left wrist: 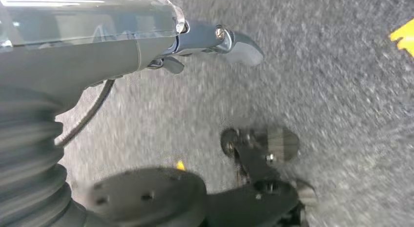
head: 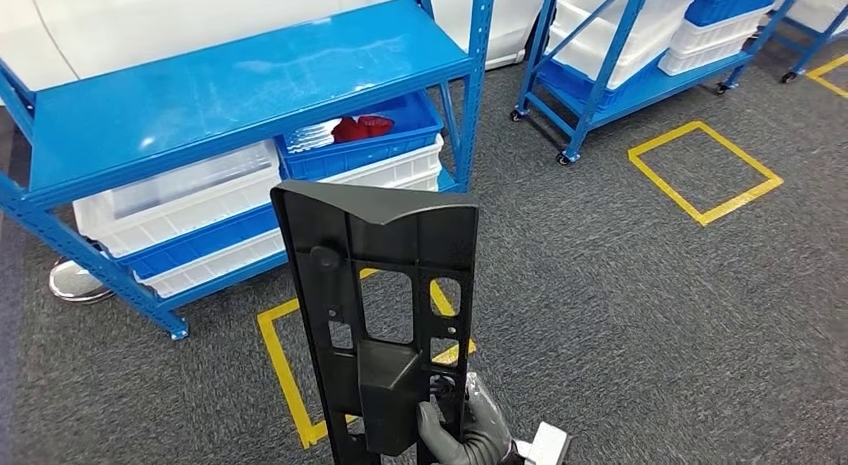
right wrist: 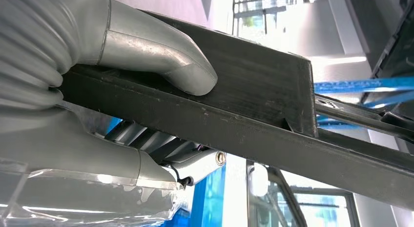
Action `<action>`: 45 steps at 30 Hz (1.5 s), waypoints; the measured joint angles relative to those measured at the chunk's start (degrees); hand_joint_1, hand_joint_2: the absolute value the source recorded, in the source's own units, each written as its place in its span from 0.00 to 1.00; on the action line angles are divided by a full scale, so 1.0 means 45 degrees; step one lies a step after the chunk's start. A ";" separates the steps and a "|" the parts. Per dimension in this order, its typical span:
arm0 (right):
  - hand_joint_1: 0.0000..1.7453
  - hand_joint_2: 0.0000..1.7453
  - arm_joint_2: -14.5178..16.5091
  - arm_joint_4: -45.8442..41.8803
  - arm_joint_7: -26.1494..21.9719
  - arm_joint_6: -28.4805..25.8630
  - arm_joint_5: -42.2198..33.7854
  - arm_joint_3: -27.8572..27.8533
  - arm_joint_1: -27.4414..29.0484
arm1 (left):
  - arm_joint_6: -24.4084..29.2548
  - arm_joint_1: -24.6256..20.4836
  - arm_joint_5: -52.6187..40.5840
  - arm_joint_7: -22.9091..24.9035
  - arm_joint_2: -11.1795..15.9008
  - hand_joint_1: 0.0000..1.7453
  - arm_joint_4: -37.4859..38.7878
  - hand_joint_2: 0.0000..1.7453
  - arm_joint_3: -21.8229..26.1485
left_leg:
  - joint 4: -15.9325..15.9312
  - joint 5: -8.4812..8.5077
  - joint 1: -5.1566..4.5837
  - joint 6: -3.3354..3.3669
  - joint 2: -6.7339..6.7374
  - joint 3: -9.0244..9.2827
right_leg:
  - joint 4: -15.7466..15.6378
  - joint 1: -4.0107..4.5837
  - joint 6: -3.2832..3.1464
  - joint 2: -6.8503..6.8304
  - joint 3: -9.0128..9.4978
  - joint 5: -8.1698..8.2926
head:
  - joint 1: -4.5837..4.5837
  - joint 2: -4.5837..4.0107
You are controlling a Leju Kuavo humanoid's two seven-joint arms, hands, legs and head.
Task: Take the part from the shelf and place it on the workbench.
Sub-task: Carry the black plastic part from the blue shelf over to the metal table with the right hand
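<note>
The part is a long black plastic panel with cut-outs, held upright in front of me in the head view. My right hand grips its lower end from the right, fingers wrapped around the edge. In the right wrist view the grey thumb presses on the part's flat face, with the other fingers curled under it. My left hand hangs over the grey carpet with its fingers held out and nothing in it.
A blue shelf stands ahead on the left, with white bins and a blue bin holding red items beneath its top board. A wheeled blue cart stands at the back right. Yellow tape squares mark the grey carpet.
</note>
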 joint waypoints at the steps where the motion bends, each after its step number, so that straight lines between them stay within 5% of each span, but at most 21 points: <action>1: 0.98 1.00 0.0010 0.0000 0.0001 0.0029 -0.0004 -0.0004 0.0006 | 0.0009 0.0038 0.0010 -0.0006 0.0012 0.00 -0.0001 1.00 0.0002 | -0.0073 -0.0025 -0.0017 0.0022 -0.0013 0.0021 | 0.0004 -0.0025 0.0096 0.0119 -0.0071 0.0043 | 0.0001 0.0001; 2: 0.98 1.00 0.0017 -0.0001 0.0002 0.0058 -0.0007 -0.0007 0.0016 | 0.0021 0.0080 0.0028 -0.0013 0.0013 0.00 -0.0001 1.00 0.0005 | -0.0139 -0.0002 -0.0002 0.0075 0.0102 0.0037 | -0.0006 -0.0045 0.0186 0.0231 -0.0122 0.0079 | 0.0000 0.0002; 4: 0.98 1.00 0.0025 -0.0002 0.0002 0.0092 -0.0012 -0.0015 0.0022 | 0.0052 0.0154 0.0072 -0.0028 0.0019 0.00 -0.0004 1.00 0.0011 | -0.0265 0.0096 0.0041 0.0231 0.0390 0.0071 | 0.0254 -0.0016 0.0332 -0.0069 -0.0278 -0.0094 | 0.0001 0.0003; 6: 0.98 1.00 0.0049 0.0008 0.0007 0.0113 -0.0014 -0.0011 -0.0018 | 0.0065 0.0234 0.0087 -0.0018 0.0021 0.00 -0.0004 1.00 0.0017 | -0.0342 0.0148 0.0043 0.0348 0.0715 0.0090 | 0.1406 -0.0013 0.0437 -0.0736 -0.0821 -0.0756 | 0.0002 0.0000; 8: 0.98 1.00 0.0079 0.0045 0.0012 0.0135 -0.0015 -0.0010 -0.0051 | 0.0063 0.0332 0.0068 0.0052 0.0027 0.00 -0.0001 1.00 0.0019 | -0.0342 0.0138 0.0010 0.0385 0.1050 0.0078 | 0.2996 -0.0087 0.0528 -0.1041 -0.1575 -0.1433 | 0.0004 0.0000; 10: 0.98 1.00 0.0090 0.0095 0.0017 0.0181 -0.0015 -0.0017 -0.0051 | 0.0069 0.0369 0.0064 0.0119 0.0032 0.00 -0.0003 1.00 0.0019 | -0.0336 0.0119 0.0003 0.0377 0.1363 0.0077 | 0.3436 -0.0162 0.0594 -0.1141 -0.1760 -0.1399 | 0.0004 0.0001; 13: 0.98 1.00 0.0119 0.0126 0.0026 0.0326 -0.0007 -0.0016 -0.0076 | 0.0078 0.0376 0.0126 0.0094 0.0030 0.00 -0.0003 1.00 0.0028 | -0.0317 0.0049 -0.0023 0.0269 0.1731 0.0138 | 0.1140 -0.0161 0.0544 -0.1665 -0.0499 -0.0341 | 0.0004 0.0001; 16: 0.98 1.00 0.0174 0.0168 0.0012 0.0454 0.0010 -0.0004 -0.0161 | 0.0083 0.0392 0.0194 -0.0039 0.0033 0.00 -0.0004 1.00 0.0045 | -0.0297 -0.0033 -0.0105 0.0072 0.2029 0.0198 | -0.0079 0.0004 0.0313 -0.2035 0.0074 -0.0118 | 0.0001 0.0002; 18: 0.98 1.00 0.0193 0.0214 -0.0017 0.0534 0.0013 0.0000 -0.0183 | 0.0084 0.0373 0.0221 -0.0129 0.0034 0.00 -0.0005 1.00 0.0049 | -0.0297 -0.0090 -0.0074 -0.0074 0.2161 0.0241 | -0.0130 -0.0003 0.0176 -0.1753 0.0047 -0.0068 | 0.0001 0.0001; 20: 0.98 1.00 0.0221 0.0255 -0.0055 0.0567 0.0015 0.0010 -0.0210 | 0.0085 0.0348 0.0228 -0.0185 0.0039 0.00 -0.0005 1.00 0.0049 | 0.0125 -0.0461 -0.0016 -0.0187 0.1768 0.0113 | -0.0245 -0.0060 0.0013 -0.1505 0.0090 0.0010 | 0.0000 0.0001; 23: 0.98 1.00 0.0283 0.0352 -0.0109 0.0578 0.0013 0.0072 -0.0273 | 0.0087 0.0394 0.0197 -0.0187 0.0046 0.00 -0.0004 1.00 0.0049 | 0.2522 -0.1709 0.0012 -0.0231 0.1029 -0.0942 | -0.0297 -0.0069 -0.0117 -0.1091 0.0107 0.0055 | -0.0001 0.0000; 25: 0.98 1.00 0.0289 0.0448 -0.0164 0.0577 -0.0001 0.0094 -0.0274 | 0.0098 0.0422 0.0153 -0.0152 0.0052 0.00 -0.0002 1.00 0.0051 | 0.3449 -0.1828 0.0012 -0.0228 0.0955 -0.1407 | -0.0284 -0.0047 -0.0123 -0.0752 0.0123 0.0054 | -0.0001 0.0002; 27: 0.98 1.00 0.0288 0.0535 -0.0215 0.0570 -0.0022 0.0104 -0.0280 | 0.0120 0.0432 0.0136 -0.0107 0.0073 0.00 -0.0004 1.00 0.0053 | 0.2501 -0.1016 0.0031 -0.0199 0.0834 -0.1025 | -0.0245 -0.0046 -0.0095 -0.0405 0.0165 0.0037 | -0.0001 0.0001; 29: 0.98 1.00 0.0288 0.0597 -0.0257 0.0550 -0.0039 0.0131 -0.0300 | 0.0145 0.0498 0.0119 -0.0049 0.0110 0.00 -0.0002 1.00 0.0057 | 0.0844 -0.0222 0.0114 -0.0148 0.0134 -0.0360 | -0.0119 -0.0046 0.0001 -0.0073 0.0106 -0.0009 | 0.0000 0.0000; 31: 0.98 1.00 0.0284 0.0631 -0.0294 0.0528 -0.0051 0.0169 -0.0319 | 0.0164 0.0568 0.0078 0.0019 0.0137 0.00 0.0000 1.00 0.0062 | 0.0067 -0.0049 0.0145 -0.0076 -0.0408 -0.0090 | -0.0005 -0.0070 0.0174 0.0237 -0.0084 0.0003 | -0.0001 0.0002; 33: 0.98 1.00 0.0267 0.0642 -0.0322 0.0516 -0.0055 0.0203 -0.0311 | 0.0182 0.0587 0.0056 0.0083 0.0149 0.00 -0.0001 1.00 0.0064 | -0.0010 -0.0068 0.0116 0.0048 -0.0219 -0.0084 | 0.0003 -0.0115 0.0358 0.0482 -0.0226 0.0067 | -0.0002 0.0004; 35: 0.98 1.00 0.0243 0.0652 -0.0355 0.0503 -0.0058 0.0232 -0.0312 | 0.0197 0.0577 0.0061 0.0118 0.0161 0.00 -0.0003 1.00 0.0067 | -0.0119 -0.0002 0.0119 0.0210 0.0108 -0.0045 | 0.0321 -0.0092 0.0479 0.0020 -0.0405 -0.0123 | 0.0001 0.0004; 37: 0.98 1.00 0.0228 0.0665 -0.0401 0.0490 -0.0063 0.0281 -0.0347 | 0.0205 0.0588 0.0063 0.0131 0.0172 0.00 -0.0004 1.00 0.0068 | -0.0175 0.0019 0.0070 0.0325 0.0492 -0.0013 | 0.1564 -0.0059 0.0551 -0.0806 -0.1003 -0.0793 | 0.0003 0.0004; 40: 0.98 1.00 0.0204 0.0723 -0.0443 0.0461 -0.0087 0.0327 -0.0365 | 0.0211 0.0637 0.0055 0.0098 0.0194 0.00 -0.0004 1.00 0.0068 | -0.0165 -0.0025 -0.0034 0.0392 0.1082 -0.0008 | 0.3529 -0.0073 0.0575 -0.1141 -0.1974 -0.1507 | 0.0004 0.0004; 42: 0.98 1.00 0.0171 0.0782 -0.0467 0.0385 -0.0114 0.0327 -0.0365 | 0.0200 0.0602 -0.0002 0.0041 0.0202 0.00 -0.0002 1.00 0.0067 | -0.0164 -0.0067 -0.0086 0.0399 0.1418 0.0033 | 0.2813 -0.0044 0.0476 -0.1245 -0.1558 -0.0958 | 0.0004 0.0004; 45: 0.98 1.00 0.0140 0.0814 -0.0533 0.0263 -0.0153 0.0327 -0.0394 | 0.0177 0.0504 -0.0129 0.0052 0.0183 0.00 0.0000 1.00 0.0057 | -0.0178 -0.0155 -0.0167 0.0323 0.1774 0.0153 | 0.0290 0.0182 0.0148 -0.1975 -0.0170 -0.0091 | 0.0000 0.0004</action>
